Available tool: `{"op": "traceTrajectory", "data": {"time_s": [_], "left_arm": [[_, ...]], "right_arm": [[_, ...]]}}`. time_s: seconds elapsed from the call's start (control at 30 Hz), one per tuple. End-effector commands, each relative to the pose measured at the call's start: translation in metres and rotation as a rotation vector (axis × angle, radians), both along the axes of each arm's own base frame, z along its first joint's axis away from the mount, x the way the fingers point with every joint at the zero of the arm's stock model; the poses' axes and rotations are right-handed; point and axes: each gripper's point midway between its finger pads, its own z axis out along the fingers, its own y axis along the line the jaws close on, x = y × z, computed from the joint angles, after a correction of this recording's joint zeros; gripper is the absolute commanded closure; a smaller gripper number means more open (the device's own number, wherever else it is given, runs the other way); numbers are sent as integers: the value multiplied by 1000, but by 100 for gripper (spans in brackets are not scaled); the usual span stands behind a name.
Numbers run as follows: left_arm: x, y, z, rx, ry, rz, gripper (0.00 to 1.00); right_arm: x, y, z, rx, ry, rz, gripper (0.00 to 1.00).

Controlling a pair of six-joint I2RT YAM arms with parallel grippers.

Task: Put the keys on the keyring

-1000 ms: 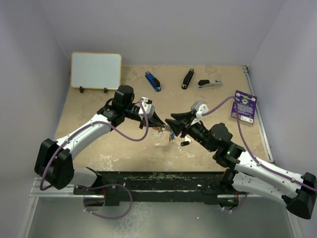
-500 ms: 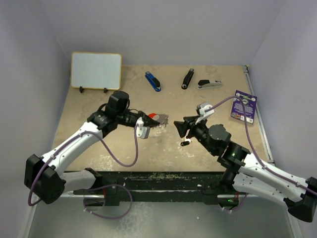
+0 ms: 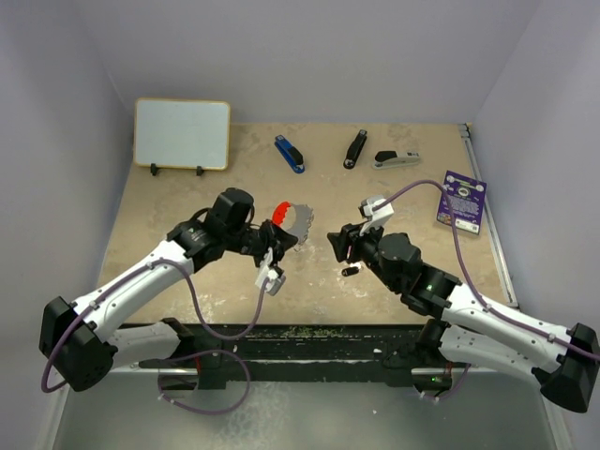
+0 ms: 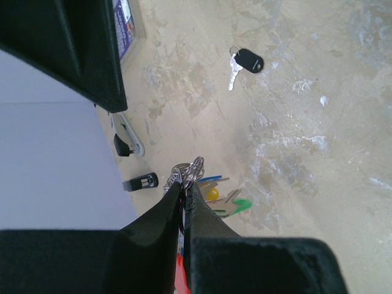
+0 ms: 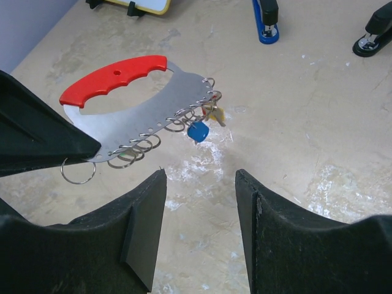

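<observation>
- Drawn apart since a second ago: left gripper and right gripper, then nose to nose over mid-table, now with a clear gap between them.
- Pressed together: left fingers, clamped on the metal plate at one end of the keyring, held up off the table.
- Keyring as a flat metal plate with a red grip and a row of small rings along one edge.
- Hanging from those rings: blue key, yellow key, green key.
- Spread apart: right fingers, nothing between, aimed at the plate without touching it.
- Lying loose on the table near the right gripper: black key.
- Along the back: blue stapler, purple card.
</observation>
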Motion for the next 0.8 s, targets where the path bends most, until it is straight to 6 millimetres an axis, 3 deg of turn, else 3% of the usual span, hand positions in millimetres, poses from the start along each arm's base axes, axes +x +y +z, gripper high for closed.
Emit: {"op": "traceTrajectory", "data": {"time_s": [0.0,0.3,0.77], "left_arm": [[4,3,8,57,-175,-25,97],[3,7,-3,178,-211,-27,97],[-2,-9,15,83,-130,-24,97]], "right_arm": [[2,5,11,39,-35,6,47],[1,6,9,31,-35,18,48],[-1,6,0,23,-37,32,48]]}}
